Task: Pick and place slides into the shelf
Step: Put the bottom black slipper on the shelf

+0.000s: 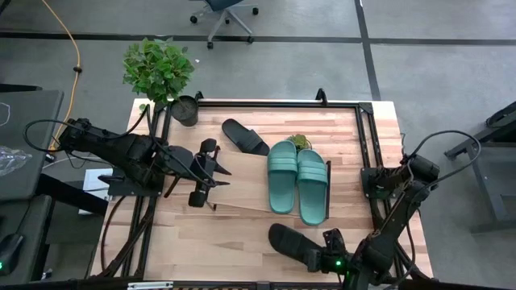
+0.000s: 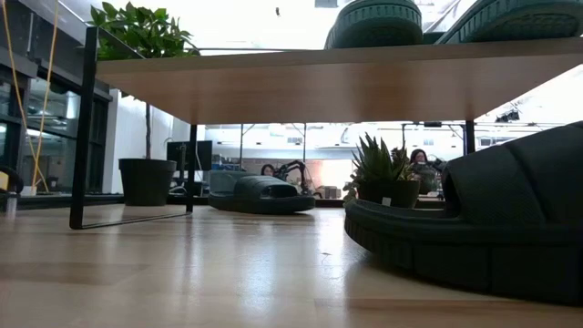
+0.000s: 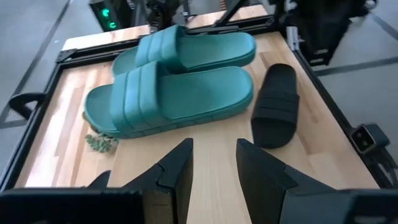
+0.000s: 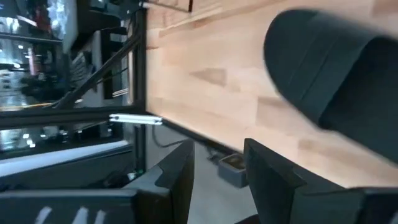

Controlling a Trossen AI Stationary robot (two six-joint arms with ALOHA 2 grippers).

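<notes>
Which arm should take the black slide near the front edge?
Right. The right gripper sits open beside that black slide, while the left gripper hovers at the shelf.

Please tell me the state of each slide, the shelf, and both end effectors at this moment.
Two teal slides: resting side by side on the shelf.
Far black slide: on the table, not shelved.
Near black slide: on the table, beside the right end effector.
Left end effector: open, empty, at the shelf's left end.
Right end effector: open, holding nothing.
</notes>
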